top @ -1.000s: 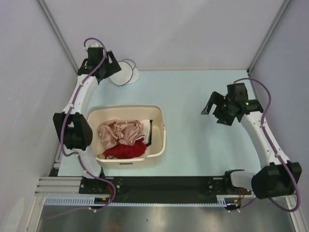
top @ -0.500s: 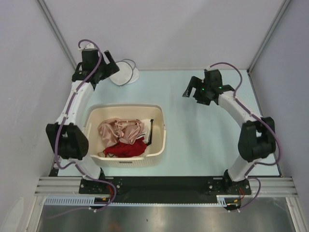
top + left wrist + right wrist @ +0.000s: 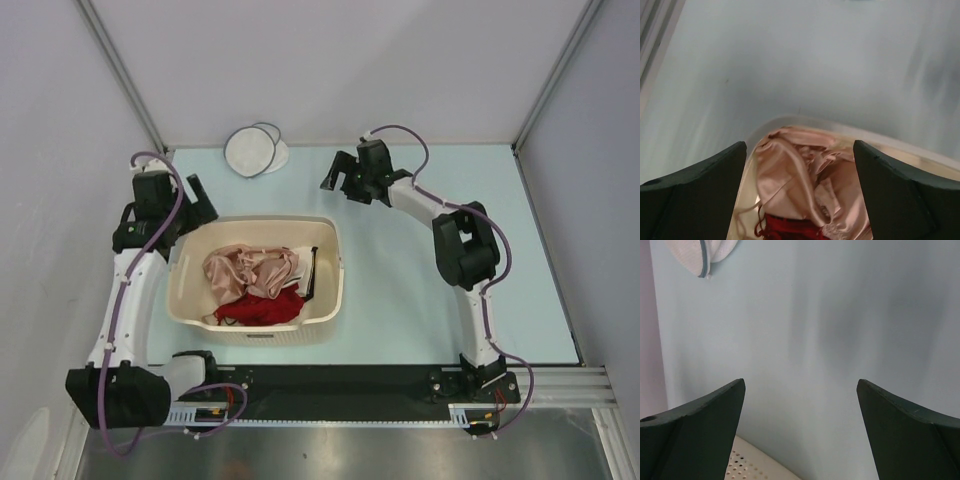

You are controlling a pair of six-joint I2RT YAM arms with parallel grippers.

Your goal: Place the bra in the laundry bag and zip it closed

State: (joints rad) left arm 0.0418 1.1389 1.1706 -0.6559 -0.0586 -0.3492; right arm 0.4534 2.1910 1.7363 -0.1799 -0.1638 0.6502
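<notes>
The salmon-pink bra (image 3: 250, 270) lies crumpled in the cream basket (image 3: 335, 262), on top of a red garment (image 3: 262, 308). The round white mesh laundry bag (image 3: 254, 150) lies flat at the back left of the mat, with nothing holding it. My left gripper (image 3: 163, 218) is open and empty over the basket's back left corner. In the left wrist view its gripper (image 3: 800, 146) frames the bra (image 3: 790, 175). My right gripper (image 3: 339, 181) is open and empty above the mat, right of the bag. The right wrist view, gripper (image 3: 801, 382), shows the bag's edge (image 3: 700, 255) at top left.
The red garment (image 3: 790, 231) lies under the bra's near edge. The basket rim (image 3: 805, 121) curves just beyond my left fingertips. A corner of the perforated basket (image 3: 747, 467) shows below my right gripper. Walls close in the mat at the back and sides.
My left arm has pulled back from the bag to the basket's back left corner. My right arm has swung left along the back of the mat toward the bag. Both stayed open.
</notes>
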